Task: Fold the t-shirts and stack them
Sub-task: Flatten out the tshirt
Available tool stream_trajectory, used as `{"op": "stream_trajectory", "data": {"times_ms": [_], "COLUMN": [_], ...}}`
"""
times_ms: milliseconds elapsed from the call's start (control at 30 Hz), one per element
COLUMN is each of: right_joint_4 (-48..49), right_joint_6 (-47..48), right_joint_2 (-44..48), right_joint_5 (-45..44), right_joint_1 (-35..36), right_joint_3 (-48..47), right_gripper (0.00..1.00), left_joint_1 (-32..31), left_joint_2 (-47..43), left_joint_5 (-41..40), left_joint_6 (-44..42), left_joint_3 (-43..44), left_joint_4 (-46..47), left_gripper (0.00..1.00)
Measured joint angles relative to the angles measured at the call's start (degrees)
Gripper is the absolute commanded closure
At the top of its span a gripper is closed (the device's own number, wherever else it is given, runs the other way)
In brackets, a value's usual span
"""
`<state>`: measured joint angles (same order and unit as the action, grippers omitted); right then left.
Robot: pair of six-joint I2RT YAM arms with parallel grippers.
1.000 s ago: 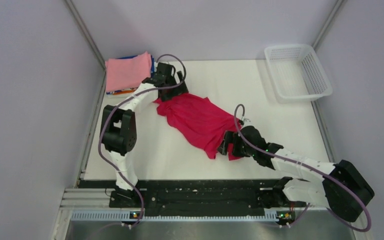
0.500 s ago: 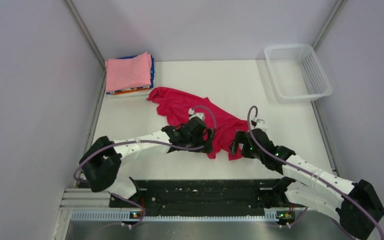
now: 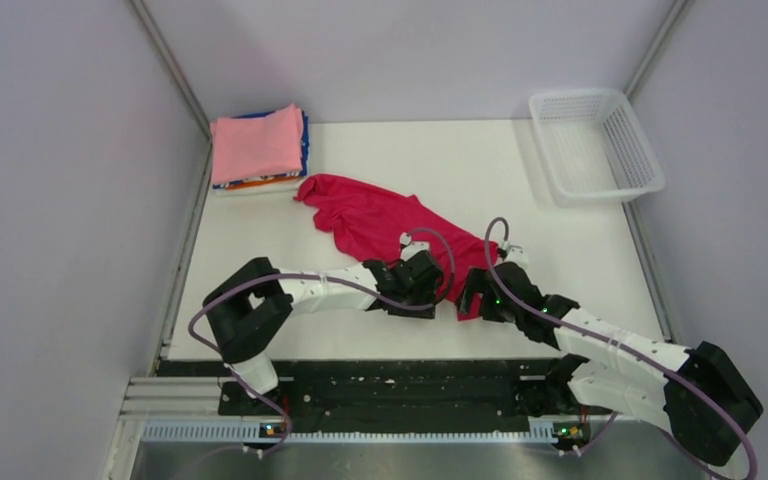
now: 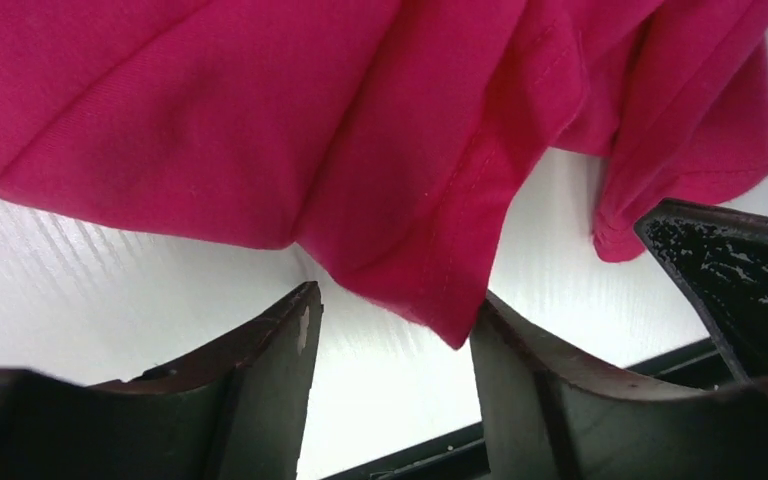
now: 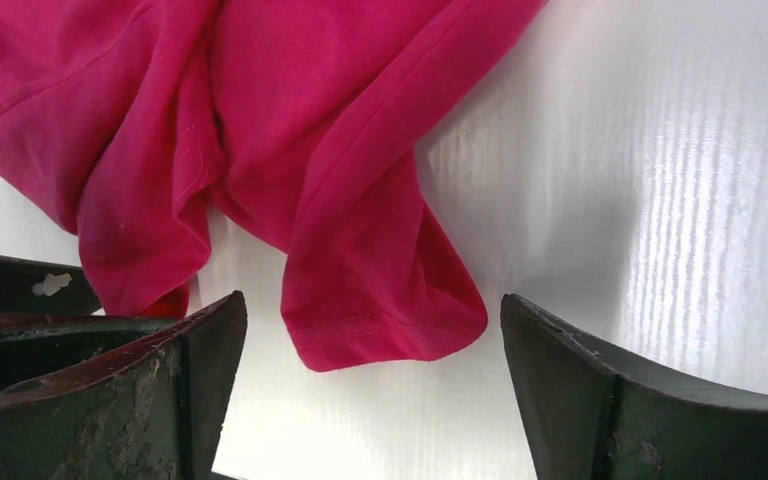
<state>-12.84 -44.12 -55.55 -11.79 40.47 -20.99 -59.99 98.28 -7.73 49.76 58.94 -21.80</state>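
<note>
Hem of red shirt sits at both grippers, near side of table. Jaws of left gripper are apart, with a hem corner dangling between them, not pinched. Jaws of right gripper are wide, a folded corner lying flat between them, nothing clamped. Shirt is crumpled and unfolded, running diagonally toward far left. Beyond it, in the far-left corner, 1 stack of folded shirts: pink shirt on top, blue and orange edges under. Basket is far right, well apart.
</note>
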Motion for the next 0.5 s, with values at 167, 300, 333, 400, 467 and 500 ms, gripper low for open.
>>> {"op": "stream_trajectory", "data": {"times_ms": [167, 300, 333, 400, 467, 500], "right_joint_4": [3.8, 7.8, 9.0, 10.9, 12.4, 12.9], "right_joint_6": [0.3, 0.9, 1.0, 1.2, 1.5, 1.7], "right_joint_2": [-3.0, -5.8, -6.7, -8.3, -10.6, -11.8], "right_joint_5": [1.4, 2.3, 2.5, 3.1, 3.7, 4.0], "right_joint_1": [0.0, 0.0, 0.0, 0.0, 0.0, 0.0], "right_joint_3": [0.0, 0.0, 0.0, -0.2, -0.8, -1.2], "right_gripper": [0.19, 0.30, 0.35, 0.48, 0.76, 0.91], "left_joint_1": [0.0, 0.0, 0.0, 0.0, 0.0, 0.0], "left_joint_2": [1.2, 1.2, 0.9, 0.0, -1.3, -2.0], "left_joint_5": [-3.1, -5.5, -6.0, -7.3, -8.6, -9.3], "left_joint_6": [1.4, 1.9, 2.0, 2.5, 2.8, 2.9], "left_joint_3": [1.0, 1.0, 1.0, 0.7, 0.5, 0.5], "left_joint_4": [-2.1, -3.6, -4.0, -5.0, -6.0, -6.6], "left_gripper": [1.00, 1.00, 1.00, 1.00, 1.00, 1.00]}}
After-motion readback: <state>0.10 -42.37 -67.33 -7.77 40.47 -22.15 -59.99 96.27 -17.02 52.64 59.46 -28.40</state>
